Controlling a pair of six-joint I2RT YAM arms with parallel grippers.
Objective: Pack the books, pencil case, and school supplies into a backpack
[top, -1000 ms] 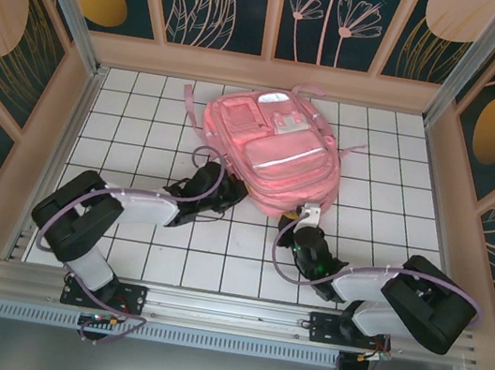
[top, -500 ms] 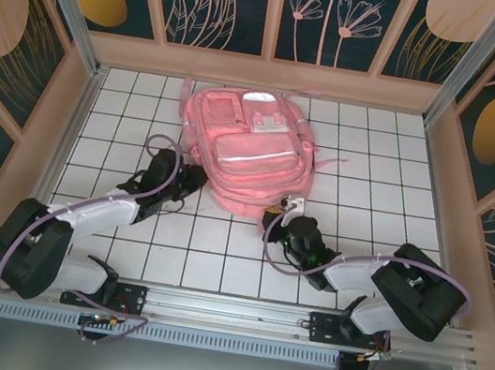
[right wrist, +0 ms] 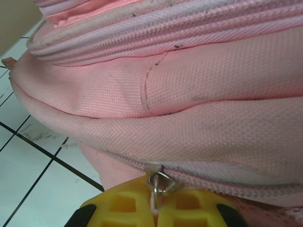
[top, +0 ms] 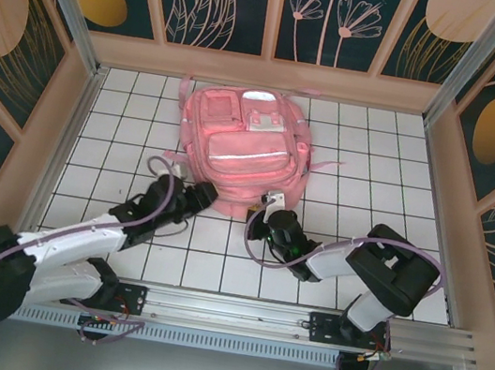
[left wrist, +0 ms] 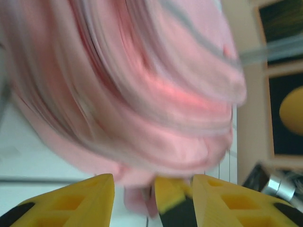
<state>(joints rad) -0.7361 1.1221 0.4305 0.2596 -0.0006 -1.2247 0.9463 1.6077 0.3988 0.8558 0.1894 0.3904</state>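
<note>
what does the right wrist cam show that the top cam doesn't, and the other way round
Right wrist view: close fabric detail of the backpack, its zipper tracks, and a metal zipper pull pinched in the shut right gripper.
Top external view: the whole backpack lying front-up, with its pale reflective strip and white patch, plus the left gripper at its near-left edge.
Shared: the pink backpack, the right gripper at its near edge, and the white tiled table.
</note>
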